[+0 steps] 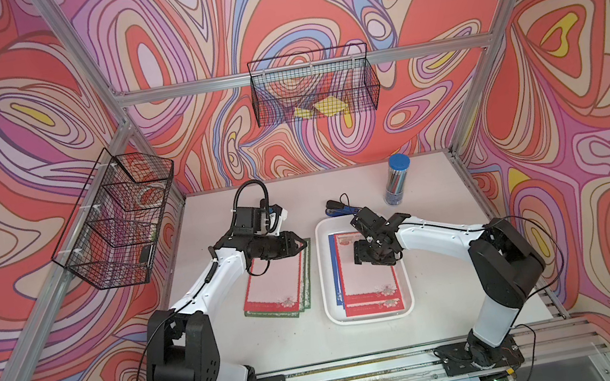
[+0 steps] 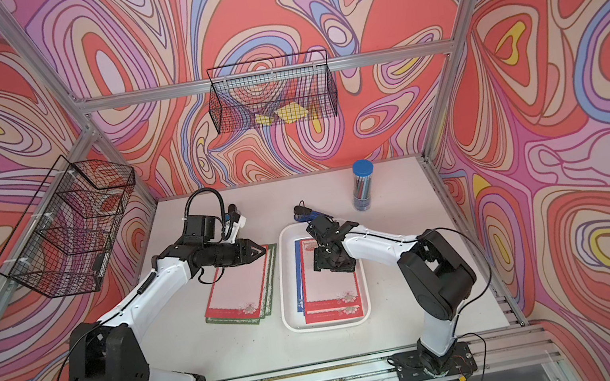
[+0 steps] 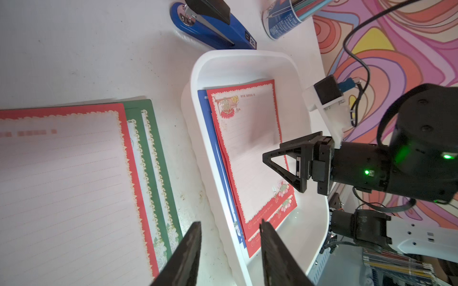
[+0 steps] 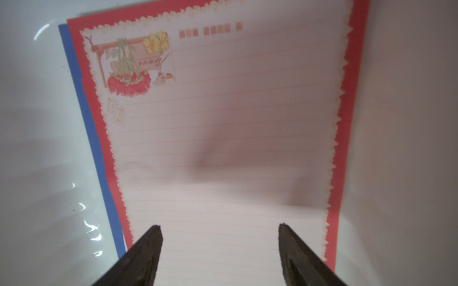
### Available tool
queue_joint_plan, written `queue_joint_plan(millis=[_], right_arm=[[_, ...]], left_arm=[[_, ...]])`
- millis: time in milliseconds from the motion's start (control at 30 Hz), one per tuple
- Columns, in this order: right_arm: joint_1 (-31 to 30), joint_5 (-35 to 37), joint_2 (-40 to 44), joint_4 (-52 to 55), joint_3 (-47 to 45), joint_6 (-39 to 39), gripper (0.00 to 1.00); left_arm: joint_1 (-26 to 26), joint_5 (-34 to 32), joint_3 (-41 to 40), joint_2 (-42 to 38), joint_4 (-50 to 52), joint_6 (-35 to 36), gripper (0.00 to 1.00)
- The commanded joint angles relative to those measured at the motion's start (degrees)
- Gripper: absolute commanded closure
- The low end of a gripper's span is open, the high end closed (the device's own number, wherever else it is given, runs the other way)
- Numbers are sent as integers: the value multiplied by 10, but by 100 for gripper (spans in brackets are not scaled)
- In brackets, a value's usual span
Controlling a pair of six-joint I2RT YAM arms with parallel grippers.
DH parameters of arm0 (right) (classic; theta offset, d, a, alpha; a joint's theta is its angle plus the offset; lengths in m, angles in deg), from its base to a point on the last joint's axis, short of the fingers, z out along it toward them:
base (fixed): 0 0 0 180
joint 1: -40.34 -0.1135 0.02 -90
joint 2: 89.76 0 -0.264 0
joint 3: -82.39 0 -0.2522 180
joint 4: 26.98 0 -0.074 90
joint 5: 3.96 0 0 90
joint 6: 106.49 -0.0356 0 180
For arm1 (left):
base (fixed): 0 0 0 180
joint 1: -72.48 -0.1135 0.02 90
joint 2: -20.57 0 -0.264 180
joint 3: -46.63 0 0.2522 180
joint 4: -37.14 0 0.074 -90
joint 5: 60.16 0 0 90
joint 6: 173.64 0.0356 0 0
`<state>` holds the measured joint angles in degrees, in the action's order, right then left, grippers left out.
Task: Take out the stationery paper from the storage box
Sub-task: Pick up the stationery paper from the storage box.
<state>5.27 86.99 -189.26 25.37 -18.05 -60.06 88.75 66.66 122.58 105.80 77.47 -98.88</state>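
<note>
One storage box (image 1: pixel 334 226), one stapler (image 1: pixel 339 207), two baskets (image 1: pixel 313 85).

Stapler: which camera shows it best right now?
The left wrist view: the blue stapler is close and nearly whole, just past the far rim of the storage box. Both top views show the stapler small, partly hidden behind the right arm. The right wrist view does not show it.

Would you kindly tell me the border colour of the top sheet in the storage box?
Red; the top sheet shows best in the right wrist view.
</note>
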Motion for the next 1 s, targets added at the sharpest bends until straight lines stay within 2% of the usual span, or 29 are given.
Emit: queue_joint_plan(millis=[0, 133, 367, 500, 700, 967], right_arm=[[-3, 4, 24, 1, 21, 1, 22], [-3, 13, 33, 23, 40, 20, 22], [-3, 38, 54, 47, 53, 28, 22], [-3, 74, 87, 66, 58, 38, 22], [7, 135, 127, 93, 50, 65, 22], [71, 107, 151, 70, 5, 92, 22]], left_arm=[[64, -81, 43, -1, 77, 19, 57], [133, -136, 55, 2, 82, -44, 58], [180, -190, 88, 45, 79, -151, 57], [187, -194, 109, 90, 80, -196, 56], [200, -185, 137, 147, 76, -210, 56], [211, -168, 180, 215, 91, -211, 60]])
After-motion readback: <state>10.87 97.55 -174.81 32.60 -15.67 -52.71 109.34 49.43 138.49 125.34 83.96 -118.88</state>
